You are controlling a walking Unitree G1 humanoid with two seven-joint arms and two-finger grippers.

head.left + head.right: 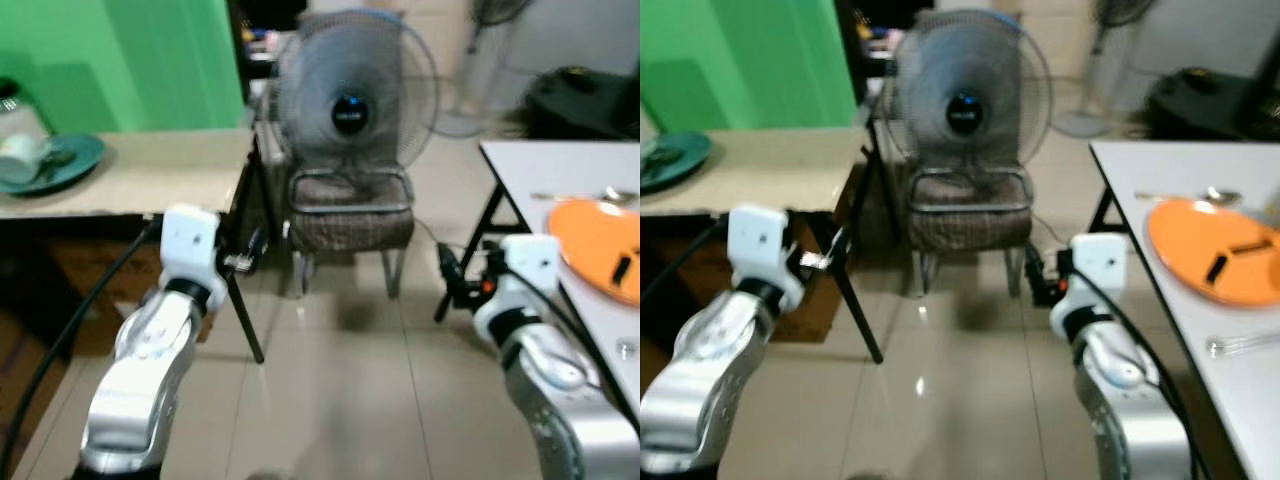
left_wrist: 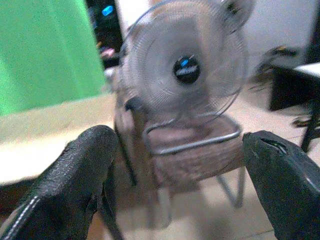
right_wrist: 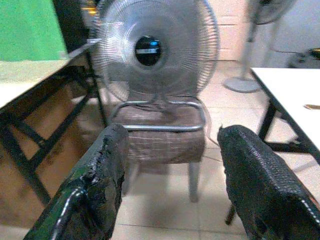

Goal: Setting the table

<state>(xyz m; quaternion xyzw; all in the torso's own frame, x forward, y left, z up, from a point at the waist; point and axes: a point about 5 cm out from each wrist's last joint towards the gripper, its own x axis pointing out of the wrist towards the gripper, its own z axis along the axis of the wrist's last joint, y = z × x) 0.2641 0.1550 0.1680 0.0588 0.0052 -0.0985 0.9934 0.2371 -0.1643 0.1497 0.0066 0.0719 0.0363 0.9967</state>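
head views: the left tool (image 2: 175, 175) and right tool (image 3: 172, 175) are raised at mid-frame over a tiled floor (image 1: 340, 400), both aimed at a grey fan (image 1: 350, 100) standing on a chair (image 1: 350, 215) at upper centre. in the wrist views each tool's two black fingers (image 2: 75, 180) stand spread with nothing between them. at the right edge of the frame a white bench (image 1: 560, 165) carries an orange plate (image 1: 600, 245) with a small dark object (image 1: 621, 269) lying on it; a spoon (image 1: 600, 195) lies just beyond the plate, and a fork (image 1: 1240, 345) lies on the near side. the plate sits to the right of the right tool and apart from it. at the upper left a beige bench (image 1: 150, 170) in front of a green wall (image 1: 120, 60) holds a teal plate (image 1: 60, 165) with a white cup (image 1: 22, 158) on it, well apart from the left tool, up and to its left. the frames are slightly blurred.
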